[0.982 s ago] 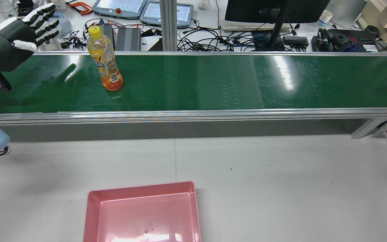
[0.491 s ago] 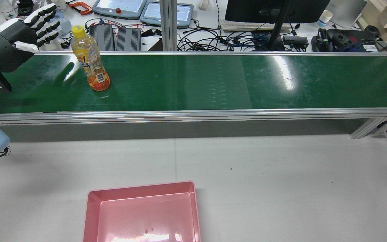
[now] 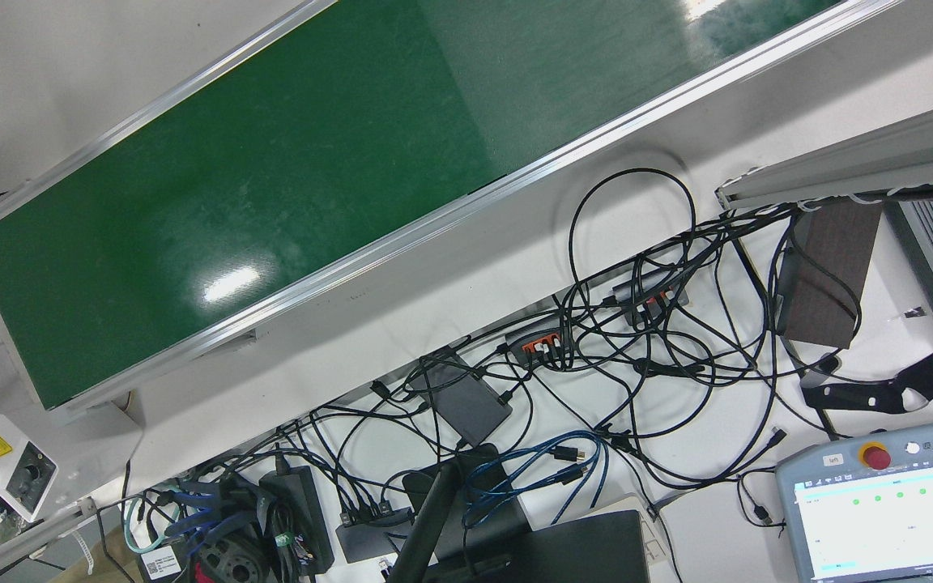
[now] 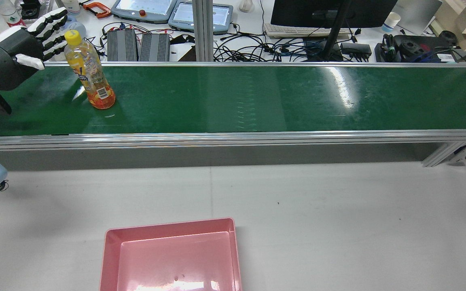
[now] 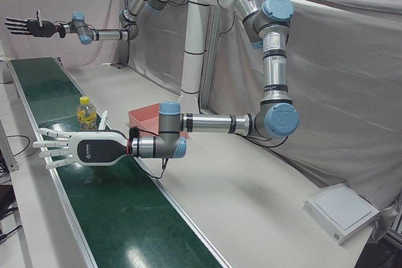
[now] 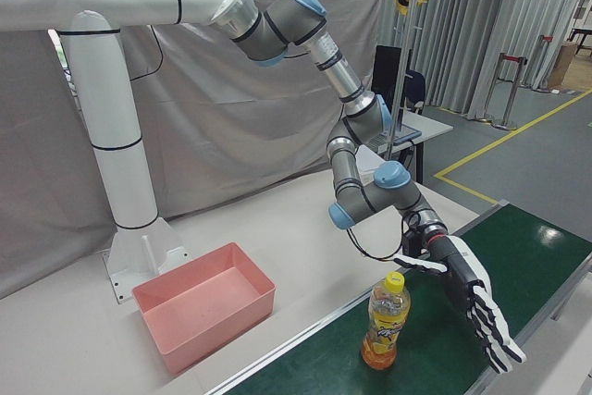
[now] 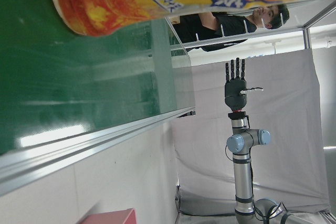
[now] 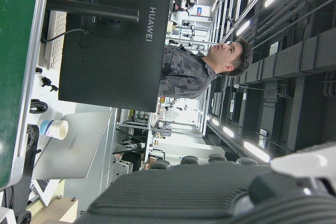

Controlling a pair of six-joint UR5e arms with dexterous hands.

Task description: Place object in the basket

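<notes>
1. Fingers of the left robot hand are spread apart and hold nothing; it hovers over the far left end of the green conveyor belt, palm turned toward the bottle.
2. Just right of that hand in the rear view, the bottle stands upright on the belt, near the hand but not touching it. It has a yellow cap and holds orange liquid in its lower part.
3. The bottle's label is yellow and orange with blue characters and a barcode; the characters are too small or cropped to read.
4. Nearer the camera, on the white surface, the pink basket is empty and well apart from the bottle.
5. Behind the belt, the dark monitor carries the word "HUAWEI" on its back, seen in the right hand view.
6. A teach pendant in the front view reads "UNIVERSAL RO", cut off at the edge.
7. The right robot hand is raised beyond the belt's far end in the left-front view, fingers straight and apart, empty.
</notes>
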